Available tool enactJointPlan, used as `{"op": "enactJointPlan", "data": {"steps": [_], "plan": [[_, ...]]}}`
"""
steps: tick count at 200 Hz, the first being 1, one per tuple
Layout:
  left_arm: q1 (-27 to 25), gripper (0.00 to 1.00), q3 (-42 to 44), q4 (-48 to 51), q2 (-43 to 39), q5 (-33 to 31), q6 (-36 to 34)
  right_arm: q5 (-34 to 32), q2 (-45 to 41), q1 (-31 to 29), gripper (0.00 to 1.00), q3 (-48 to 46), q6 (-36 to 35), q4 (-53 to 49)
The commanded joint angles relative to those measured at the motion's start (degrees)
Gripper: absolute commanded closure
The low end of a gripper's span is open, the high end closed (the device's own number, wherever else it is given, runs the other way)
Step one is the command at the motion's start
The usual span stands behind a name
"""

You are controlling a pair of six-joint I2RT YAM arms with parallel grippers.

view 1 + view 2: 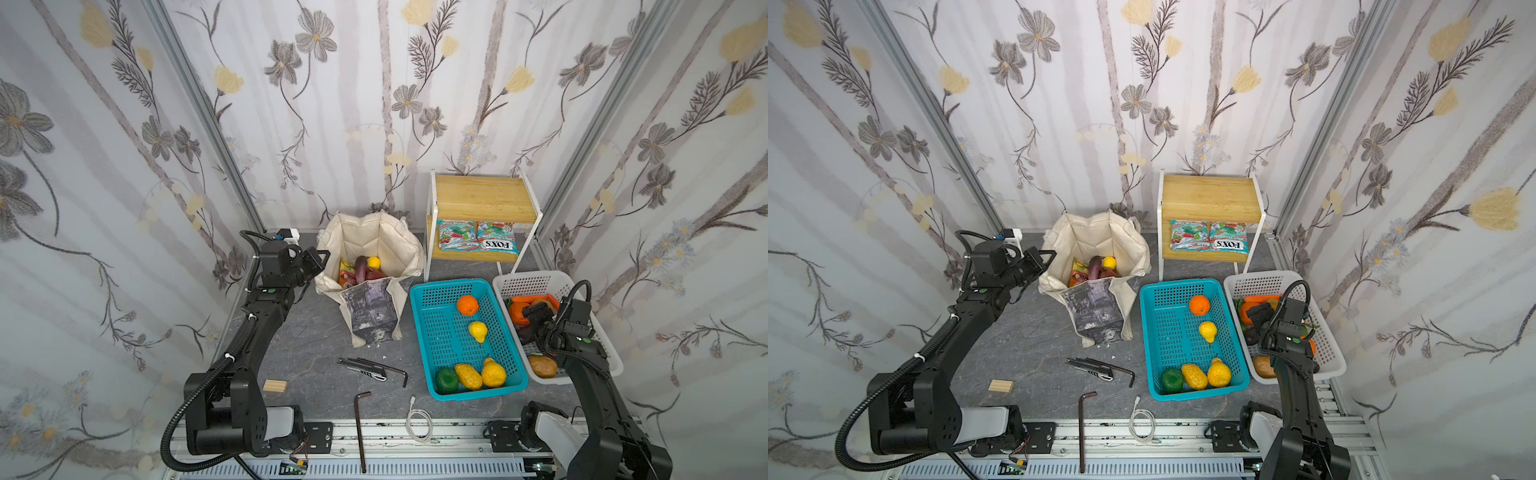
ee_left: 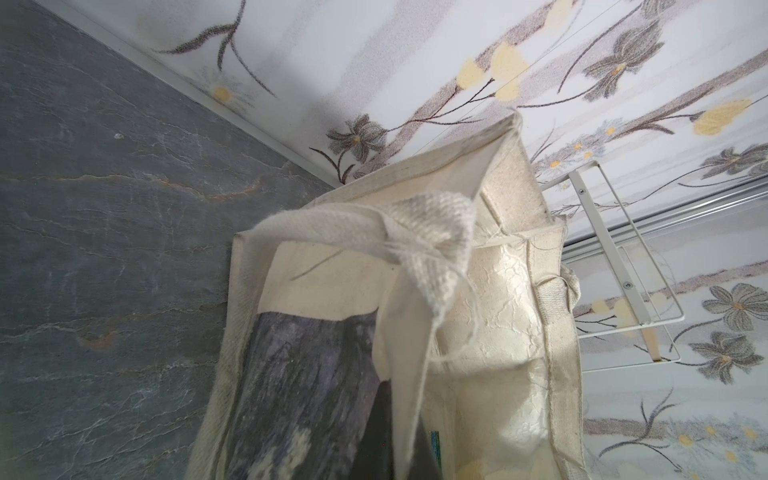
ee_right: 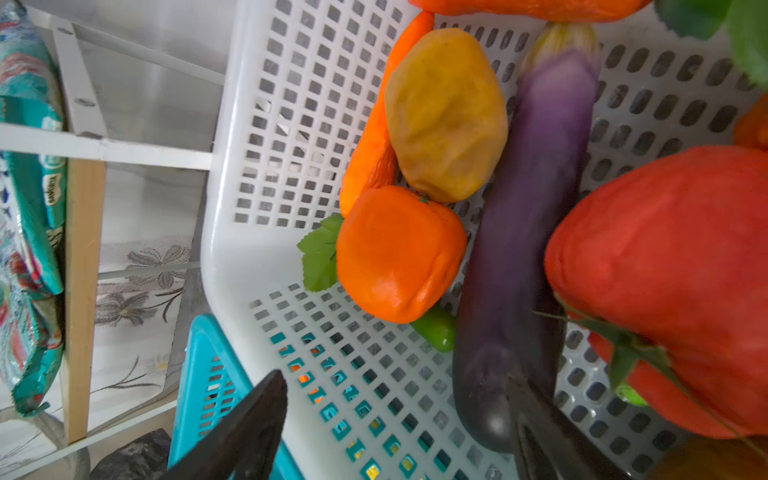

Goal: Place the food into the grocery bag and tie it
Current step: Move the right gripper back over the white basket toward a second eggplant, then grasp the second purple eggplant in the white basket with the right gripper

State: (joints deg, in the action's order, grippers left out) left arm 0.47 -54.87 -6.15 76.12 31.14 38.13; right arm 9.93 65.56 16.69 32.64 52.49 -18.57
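Note:
The cream grocery bag (image 1: 386, 245) (image 1: 1100, 241) stands open at the back of the table. Inside it lie a purple eggplant (image 1: 360, 268), a lemon (image 1: 374, 262) and an orange packet (image 1: 345, 272). My left gripper (image 1: 322, 255) (image 2: 405, 449) is shut on the bag's left rim cloth and holds the mouth open. My right gripper (image 1: 536, 316) (image 3: 395, 436) is above the white basket (image 1: 536, 282), open. A long purple eggplant (image 3: 532, 208) lies in the basket below the fingers. Beside it are an orange fruit (image 3: 395, 253), a red tomato (image 3: 673, 270) and a yellow-brown potato (image 3: 444, 112).
A turquoise basket (image 1: 415, 328) between bag and white basket holds an orange (image 1: 467, 304) and yellow and green fruit. Behind, a wooden shelf (image 1: 478, 199) carries green snack packets (image 1: 476, 241). A knife (image 1: 361, 368), hex keys (image 1: 361, 428), a wood block (image 1: 274, 385) and a cable (image 1: 419, 424) lie near the front.

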Motion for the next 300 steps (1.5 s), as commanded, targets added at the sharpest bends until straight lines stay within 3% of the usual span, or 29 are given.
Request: {"op": "enactJointPlan", "data": {"steps": [1,131,194,219,278,300], "plan": [[0.0,1.00,0.0,-3.8,-0.6,0.4,0.5,0.6,1.5,0.8,0.21,-0.5,2.1,0.6],[0.1,1.00,0.2,-4.2,-0.5,0.4,0.8,2.6,7.9,4.8,0.34,-5.6,4.3,9.6],[0.1,1.00,0.3,-4.4,-0.5,0.3,0.8,5.2,12.9,5.0,0.35,-7.2,5.8,14.5],[0.1,1.00,0.4,-4.4,-0.5,0.4,0.9,5.0,12.8,5.1,0.34,-7.6,5.3,14.9],[0.1,1.00,0.5,-4.7,-0.4,0.6,1.0,4.4,7.9,5.2,0.48,-8.4,5.1,16.2],[0.1,1.00,0.4,-4.9,-0.5,0.9,1.2,3.1,4.9,5.2,0.48,-8.4,4.6,15.6]]}}
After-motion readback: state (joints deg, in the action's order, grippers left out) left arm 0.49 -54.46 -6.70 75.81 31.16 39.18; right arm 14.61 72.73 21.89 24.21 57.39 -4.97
